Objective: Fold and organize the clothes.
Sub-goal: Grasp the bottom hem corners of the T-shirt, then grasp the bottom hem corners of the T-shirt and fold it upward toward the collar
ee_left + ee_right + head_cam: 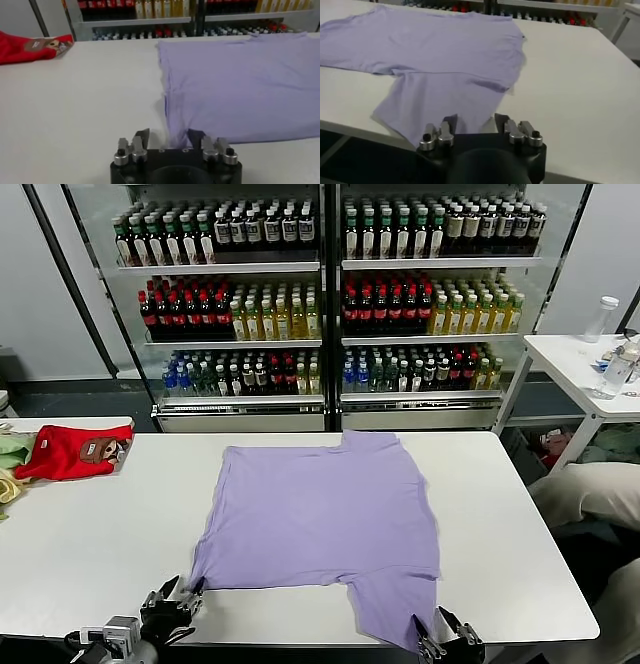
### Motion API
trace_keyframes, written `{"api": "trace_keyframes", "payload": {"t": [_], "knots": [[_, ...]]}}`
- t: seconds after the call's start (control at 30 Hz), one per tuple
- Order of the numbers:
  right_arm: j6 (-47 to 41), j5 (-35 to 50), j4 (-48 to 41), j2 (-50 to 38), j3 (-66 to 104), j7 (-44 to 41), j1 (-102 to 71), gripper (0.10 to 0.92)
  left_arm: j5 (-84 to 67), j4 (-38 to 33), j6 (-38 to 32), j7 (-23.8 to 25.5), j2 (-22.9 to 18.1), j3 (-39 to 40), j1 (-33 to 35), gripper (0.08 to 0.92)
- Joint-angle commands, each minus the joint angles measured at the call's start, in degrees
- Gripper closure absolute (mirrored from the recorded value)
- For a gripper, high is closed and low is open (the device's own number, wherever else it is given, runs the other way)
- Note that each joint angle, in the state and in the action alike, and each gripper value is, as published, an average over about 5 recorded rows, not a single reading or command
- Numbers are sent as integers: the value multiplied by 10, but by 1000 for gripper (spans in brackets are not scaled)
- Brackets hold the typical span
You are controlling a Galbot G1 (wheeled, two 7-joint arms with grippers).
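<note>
One lavender T-shirt (320, 514) lies flat on the white table (90, 544), plain side up, with one sleeve reaching toward the front edge. My left gripper (175, 599) is open at the shirt's near left corner. In the left wrist view the gripper (170, 136) has that corner of the shirt (240, 80) between its spread fingers. My right gripper (437, 634) is open at the front edge by the near sleeve. In the right wrist view the gripper (476, 120) straddles the edge of the sleeve (435, 107).
A red garment (70, 452) and green and yellow clothes (12, 449) lie at the table's far left. Glass coolers full of bottles (320, 304) stand behind. A small white table (580, 364) with bottles and a beige shape (590, 494) are on the right.
</note>
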Motion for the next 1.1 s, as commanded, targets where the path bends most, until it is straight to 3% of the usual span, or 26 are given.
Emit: {"api": "trace_keyframes", "payload": {"t": [0.03, 0.23, 0.4, 0.67, 0.87, 0.97, 1.1], "knots": [[-7, 25, -5, 1, -3, 0, 2, 768, -2, 2, 3, 2, -2, 7, -1, 763], [-3, 51, 18, -13, 38, -17, 15, 904, -4, -15, -4, 5, 0, 2, -4, 900], [-12, 71, 75, -46, 124, -38, -31, 910, -4, -62, -9, -2, 11, -7, 38, 912], [-21, 64, 157, -57, 219, -50, -181, 910, 27, -146, -20, -34, 40, -29, 185, 912], [-16, 47, 181, -46, 216, -50, -208, 910, 38, -184, -39, -64, 51, -74, 257, 912], [-10, 53, 183, -45, 213, -45, -175, 910, 23, -185, -43, -66, 52, -104, 241, 912], [-17, 71, 157, -37, 187, -24, -68, 910, 2, -152, -29, -62, 50, -106, 143, 912]]}}
